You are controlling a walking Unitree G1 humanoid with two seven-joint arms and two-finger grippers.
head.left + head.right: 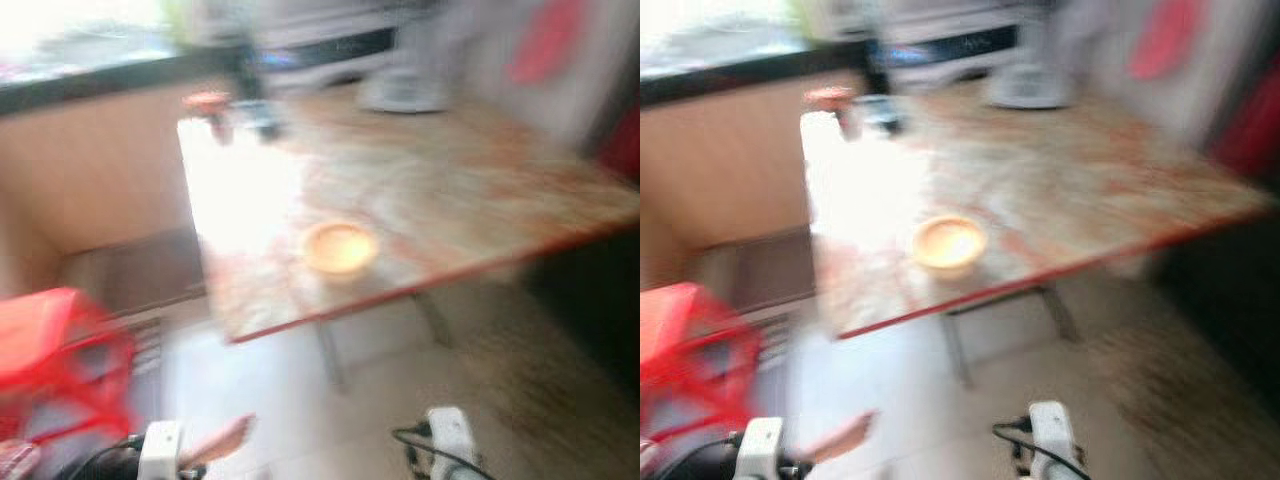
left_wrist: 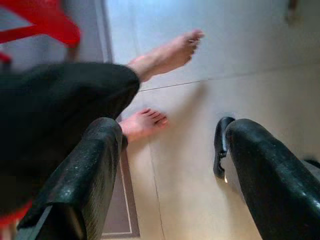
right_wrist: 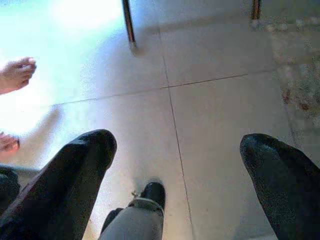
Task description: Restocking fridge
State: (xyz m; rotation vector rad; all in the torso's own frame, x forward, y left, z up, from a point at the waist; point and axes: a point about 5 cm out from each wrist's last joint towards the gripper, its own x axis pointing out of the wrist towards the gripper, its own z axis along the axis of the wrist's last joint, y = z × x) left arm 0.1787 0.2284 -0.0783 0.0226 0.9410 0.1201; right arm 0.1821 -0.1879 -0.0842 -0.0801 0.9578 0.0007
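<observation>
Head views blurred — robot judged mid-walk. Table (image 1: 480, 190) seen ahead, bowl (image 1: 340, 247) set near its front edge, jar-like items (image 1: 212, 108) at far corner; fridge not made out. Both arms hung low over floor (image 3: 220, 115): left pincer (image 2: 170, 175) spread open, nothing held; right pincer (image 3: 177, 170) likewise open, empty. Bowl lies ahead and above both pincers, roughly between them — neither arm clearly nearer. Person's bare feet (image 2: 165, 55) noted by left pincer; red stool (image 1: 60, 350) at left.
</observation>
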